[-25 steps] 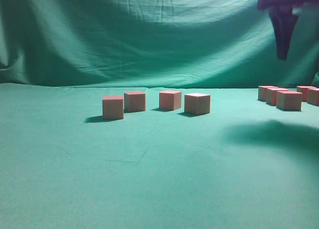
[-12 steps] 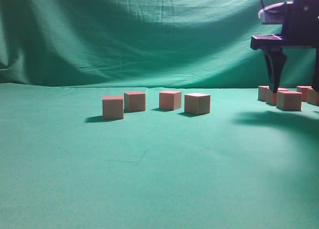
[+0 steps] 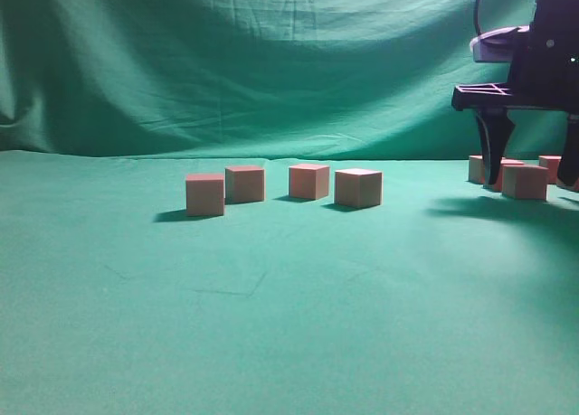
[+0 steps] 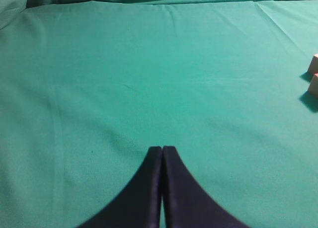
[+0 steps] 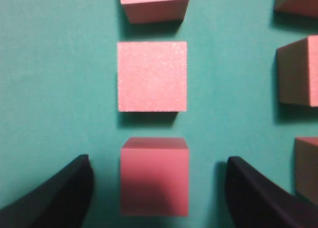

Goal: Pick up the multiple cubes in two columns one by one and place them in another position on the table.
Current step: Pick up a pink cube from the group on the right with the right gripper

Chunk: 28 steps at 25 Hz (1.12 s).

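Observation:
Four pink cubes stand in a loose row mid-table [image 3: 204,195], [image 3: 245,183], [image 3: 308,181], [image 3: 358,188]. More cubes [image 3: 525,182] cluster at the far right. My right gripper [image 3: 532,182] is low over that cluster and open. In the right wrist view its fingers [image 5: 59,193] straddle the nearest cube [image 5: 154,176] of one column, with a gap on each side. A second cube [image 5: 152,76] and a third [image 5: 155,4] lie ahead in that column. My left gripper [image 4: 162,149] is shut and empty above bare green table [image 4: 149,79].
A neighbouring column of cubes [image 5: 298,74] lies just right of my right gripper's right finger. Two cube edges [image 4: 314,64] show at the right border of the left wrist view. A draped green backdrop [image 3: 271,62] rises behind the table.
My right gripper has come down from the top right of the exterior view to table level over the right-hand cubes. The cubes have not moved.

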Motion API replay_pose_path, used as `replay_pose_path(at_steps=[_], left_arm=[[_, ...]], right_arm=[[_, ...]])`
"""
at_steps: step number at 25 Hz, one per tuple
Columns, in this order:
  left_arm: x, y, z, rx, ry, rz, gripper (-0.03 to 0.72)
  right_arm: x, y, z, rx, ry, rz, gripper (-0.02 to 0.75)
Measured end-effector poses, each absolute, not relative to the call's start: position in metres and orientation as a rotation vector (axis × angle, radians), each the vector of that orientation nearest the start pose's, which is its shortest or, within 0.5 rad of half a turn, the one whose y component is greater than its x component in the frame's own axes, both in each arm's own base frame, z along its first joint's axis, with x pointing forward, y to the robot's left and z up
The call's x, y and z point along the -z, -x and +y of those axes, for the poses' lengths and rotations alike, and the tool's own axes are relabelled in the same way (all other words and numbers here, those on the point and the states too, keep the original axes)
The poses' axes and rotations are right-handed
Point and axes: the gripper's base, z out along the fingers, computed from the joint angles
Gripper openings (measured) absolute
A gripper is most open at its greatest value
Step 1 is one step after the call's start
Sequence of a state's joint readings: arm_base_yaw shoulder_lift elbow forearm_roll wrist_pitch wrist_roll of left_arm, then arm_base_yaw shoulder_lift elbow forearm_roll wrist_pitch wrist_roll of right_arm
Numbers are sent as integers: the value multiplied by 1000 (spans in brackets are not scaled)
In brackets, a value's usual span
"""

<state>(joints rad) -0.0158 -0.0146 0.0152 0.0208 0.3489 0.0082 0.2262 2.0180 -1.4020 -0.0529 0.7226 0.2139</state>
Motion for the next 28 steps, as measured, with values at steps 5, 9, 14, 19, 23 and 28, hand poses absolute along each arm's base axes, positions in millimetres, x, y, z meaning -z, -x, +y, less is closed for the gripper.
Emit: replay_pose_path(at_steps=[5,9,14,19,23,28], left_arm=[[-177,-53,0,-15,-35,1833,0],[-177,-53,0,-15,-35,1833,0],[-177,-53,0,-15,-35,1833,0],[-177,-53,0,-15,-35,1833,0],[-177,-53,0,-15,-35,1833,0],[-177,-53,0,-15,-35,1833,0]], right_arm=[[-157,-404,90,-43,65,2844,555],[-157,-404,90,-44,67,2846,407],[-157,-404,90,-42,67,2851,277],[-161,-401,89,-29,65,2889,277],[-194,-399,89,-23,68,2890,277],[-269,-374,94,-58,155,2787,277]])
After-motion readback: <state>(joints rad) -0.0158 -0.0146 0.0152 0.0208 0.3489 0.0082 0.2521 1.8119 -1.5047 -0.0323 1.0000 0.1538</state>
